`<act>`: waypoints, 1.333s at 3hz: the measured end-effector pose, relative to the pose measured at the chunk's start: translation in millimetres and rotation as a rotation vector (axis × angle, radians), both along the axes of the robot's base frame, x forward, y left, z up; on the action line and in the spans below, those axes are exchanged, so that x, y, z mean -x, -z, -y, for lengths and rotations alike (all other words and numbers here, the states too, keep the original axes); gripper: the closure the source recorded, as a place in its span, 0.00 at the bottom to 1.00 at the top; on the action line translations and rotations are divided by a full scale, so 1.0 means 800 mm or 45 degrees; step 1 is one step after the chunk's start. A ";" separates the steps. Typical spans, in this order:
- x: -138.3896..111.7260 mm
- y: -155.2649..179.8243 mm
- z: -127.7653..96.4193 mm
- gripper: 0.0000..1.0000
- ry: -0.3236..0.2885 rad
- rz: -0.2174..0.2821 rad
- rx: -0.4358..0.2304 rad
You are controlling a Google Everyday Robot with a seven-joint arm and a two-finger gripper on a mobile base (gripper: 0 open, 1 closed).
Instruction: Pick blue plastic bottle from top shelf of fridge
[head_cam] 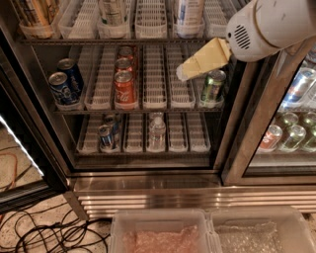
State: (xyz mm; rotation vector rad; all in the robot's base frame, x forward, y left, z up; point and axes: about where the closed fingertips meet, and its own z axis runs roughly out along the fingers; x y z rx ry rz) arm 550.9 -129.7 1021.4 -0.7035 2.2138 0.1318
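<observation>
**A:** What's the setting?

**B:** A fridge point(247, 128) with a dark frame and a ribbed steel base, its left door swung open. It stands on a speckled floor point(29, 217) strewn with black cables point(54, 237). Two clear bins point(163, 232) sit along the bottom edge. Every rack carries white slotted trays.

**A:** Anything hard to read?

**B:** The top shelf point(84, 41) is cut by the upper edge. The blue plastic bottle point(188, 15) shows only its lower body and white-and-blue label, and its cap is out of view. The white arm point(276, 24) covers the shelf's right end. Whether the gripper point(185, 72) is spread or pressed together, I cannot tell.

**A:** Where are they?

**B:** The bottle stands upright in a tray right of centre on the top shelf, long axis vertical. The gripper hangs below that shelf, apart from the bottle. It slants down to the left, just beside a green can point(213, 86).
</observation>
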 end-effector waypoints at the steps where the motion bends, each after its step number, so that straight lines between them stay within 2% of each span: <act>1: -0.026 -0.014 -0.010 0.00 0.141 0.086 -0.104; 2: -0.027 -0.020 -0.010 0.00 0.212 0.074 -0.179; 3: -0.027 -0.020 -0.010 0.00 0.212 0.074 -0.179; 4: -0.048 -0.029 -0.022 0.00 0.256 0.134 -0.251</act>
